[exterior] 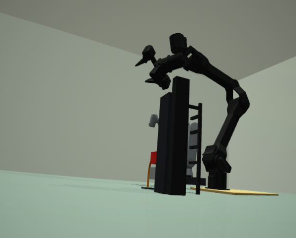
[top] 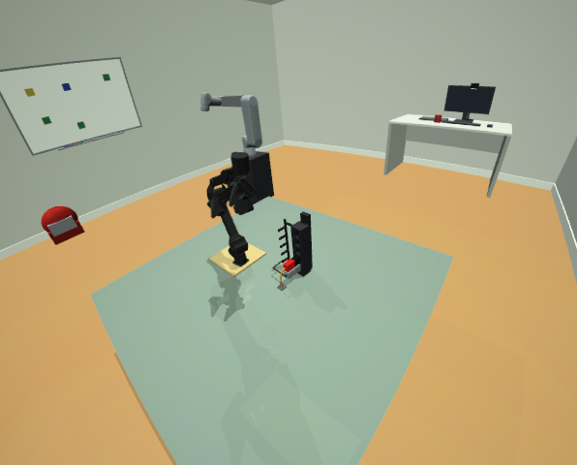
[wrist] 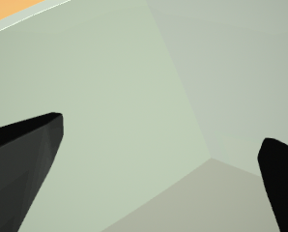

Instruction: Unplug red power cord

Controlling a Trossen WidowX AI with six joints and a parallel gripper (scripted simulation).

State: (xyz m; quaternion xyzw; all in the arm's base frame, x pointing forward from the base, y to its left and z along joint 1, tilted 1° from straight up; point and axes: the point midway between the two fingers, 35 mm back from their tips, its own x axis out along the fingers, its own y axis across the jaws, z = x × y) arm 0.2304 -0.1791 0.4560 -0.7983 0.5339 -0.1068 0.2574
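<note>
Sitting low against the black power strip (top: 305, 243), the red plug (top: 289, 263) trails an orange cord (exterior: 148, 174); gripper (exterior: 142, 71) spread wide.

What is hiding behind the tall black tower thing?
In the exterior view, the black tower covers most of the red plug; only its edge and the orange cord peek out. A grey robot stands farther behind, mostly hidden. The open gripper is high above.

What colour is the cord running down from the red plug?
Orange. The cord shows best in the exterior view, curving from the red plug down to the floor.
</note>
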